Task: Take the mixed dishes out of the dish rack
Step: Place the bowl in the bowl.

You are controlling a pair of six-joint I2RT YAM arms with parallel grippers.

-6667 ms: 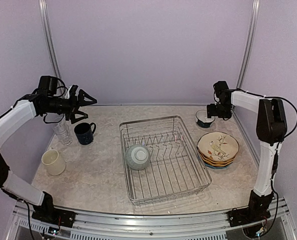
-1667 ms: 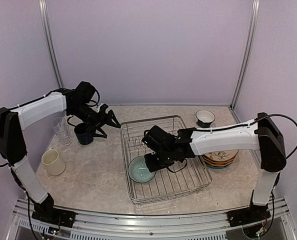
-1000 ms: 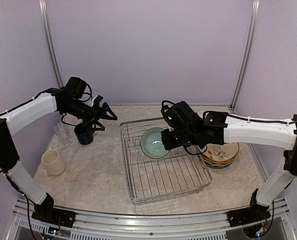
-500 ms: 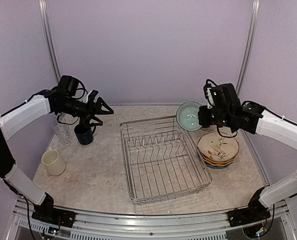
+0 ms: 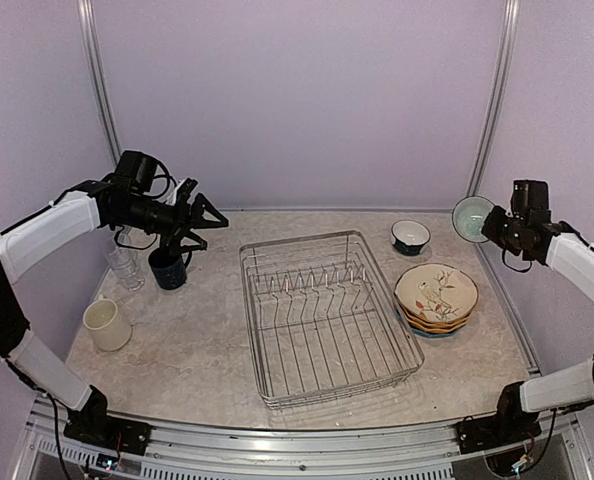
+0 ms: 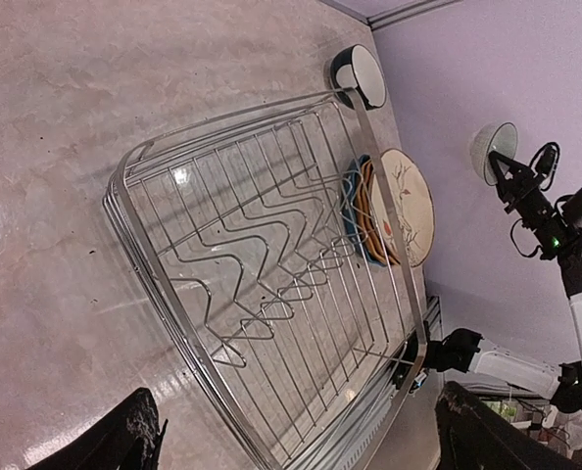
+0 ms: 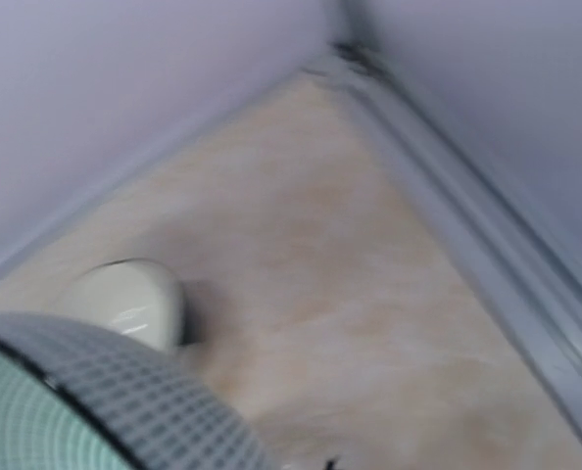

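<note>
The glossy, marbled bench (image 5: pixel 207 340) carries the silver wire dish rack (image 5: pixel 327 320) at frame centre, its prongs bare. To its right, the glazed plates (image 5: pixel 436 293) are stacked, probably to save room. At upper right, the right gripper (image 5: pixel 497 225) pinches the smooth teal bowl (image 5: pixel 471 218) by its thin rim, clear of the bench. At left, the left gripper (image 5: pixel 215 222) hovers spread above the navy mug (image 5: pixel 167 268).

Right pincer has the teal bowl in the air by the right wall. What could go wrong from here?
1. The teal bowl hangs tilted from the right pincer, gripped at its rim; it may slip or strike the wall.
2. Landing room is tight: small dark bowl and plate stack sit below.
3. The open left pincer hovers near the navy mug; a descent might knock it.
</note>
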